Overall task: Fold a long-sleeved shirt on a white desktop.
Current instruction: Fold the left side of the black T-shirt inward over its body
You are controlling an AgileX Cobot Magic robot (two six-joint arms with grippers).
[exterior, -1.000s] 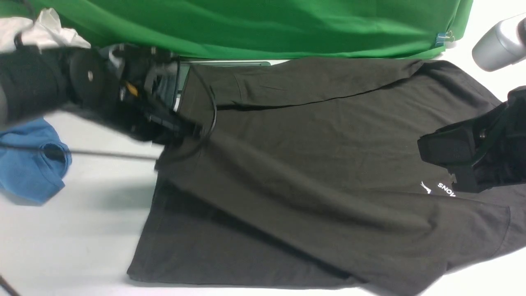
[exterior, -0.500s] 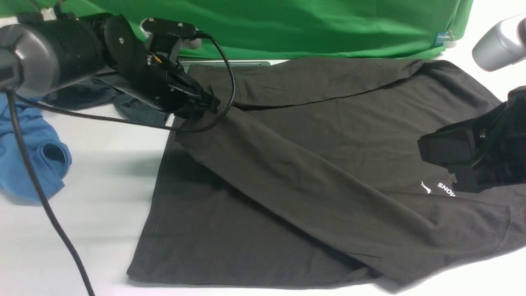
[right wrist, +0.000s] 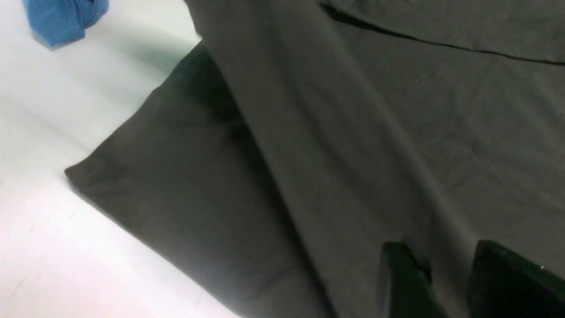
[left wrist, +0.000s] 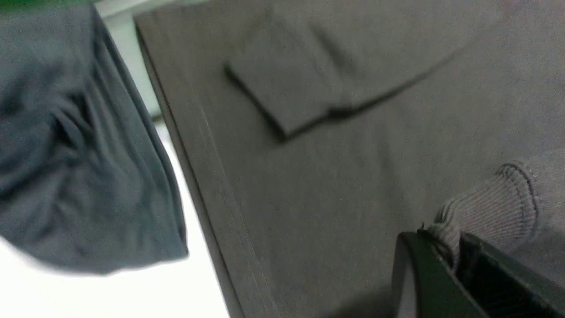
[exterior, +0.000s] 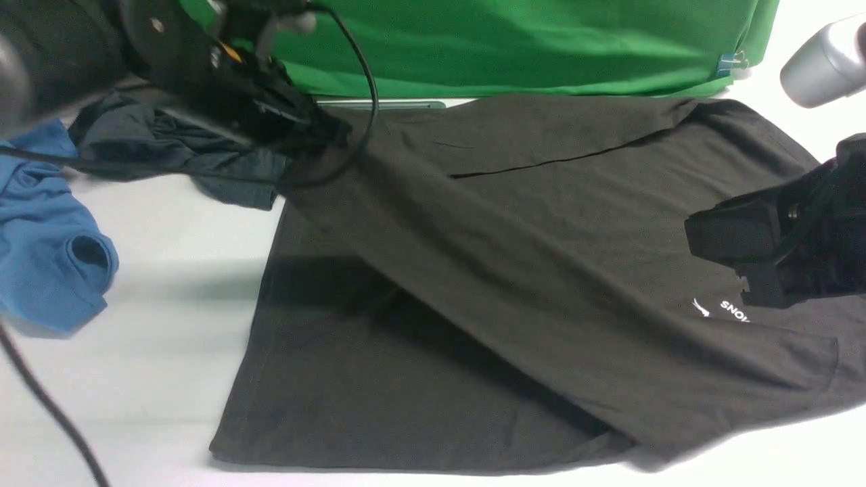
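The long-sleeved shirt lies spread on the white desktop, its white logo at the right. My left gripper is at the far left, shut on the ribbed cuff of one sleeve; the cuff is pinched between the jaws of this gripper. That sleeve stretches diagonally across the body. The other sleeve lies folded flat along the far edge. My right gripper hovers over the chest by the logo. In its wrist view, that gripper is open, with only fabric below.
A bluish-charcoal garment lies bunched beside the shirt's far left corner, under my left arm. A blue shirt sits at the left edge. The green backdrop hangs behind. A grey rounded object is at the top right.
My left gripper has carried the sleeve cuff up and toward the far side, drawing the sleeve taut across the body. The right gripper has stayed in place.
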